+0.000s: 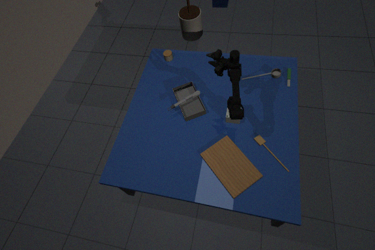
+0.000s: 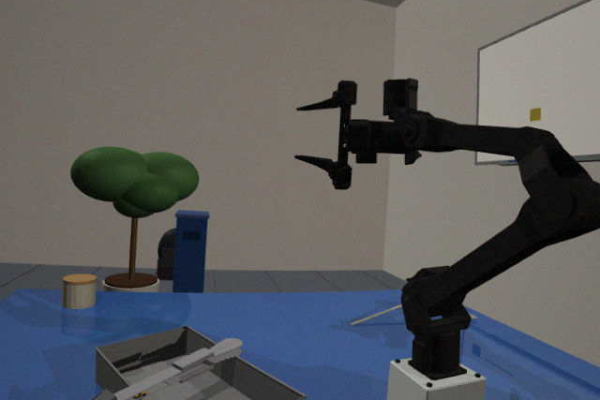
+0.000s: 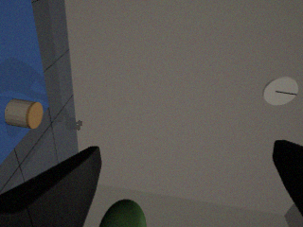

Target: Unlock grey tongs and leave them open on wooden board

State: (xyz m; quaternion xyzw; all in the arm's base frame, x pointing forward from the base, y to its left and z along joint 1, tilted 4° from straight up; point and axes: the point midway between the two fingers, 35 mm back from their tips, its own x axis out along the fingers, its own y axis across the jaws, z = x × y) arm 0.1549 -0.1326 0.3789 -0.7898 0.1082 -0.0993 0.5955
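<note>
The grey tongs [image 1: 185, 100] [image 2: 191, 361] lie across the roasting tin [image 1: 195, 116] [image 2: 107, 368], with the broad end over the tin's right wall and the narrow end past its left wall. Their two arms appear close together. The wooden board [image 1: 231, 165] lies flat near the table's front edge and shows only in the top view. My gripper [image 1: 208, 58] [image 2: 296, 133] [image 3: 184, 151] is open and empty, high above the back of the table, well away from the tongs. Its fingers point sideways, and the tongs are out of the wrist view.
A lidded jar [image 1: 167, 55] [image 2: 79, 291] [image 3: 24, 113] stands at the back left corner. A long-handled ladle [image 1: 275, 73] and a green and white block [image 1: 289, 74] lie at the back right. A wooden spatula [image 1: 259, 140] lies right of the board. My white base [image 1: 232, 119] [image 2: 436, 388] stands between tin and spatula.
</note>
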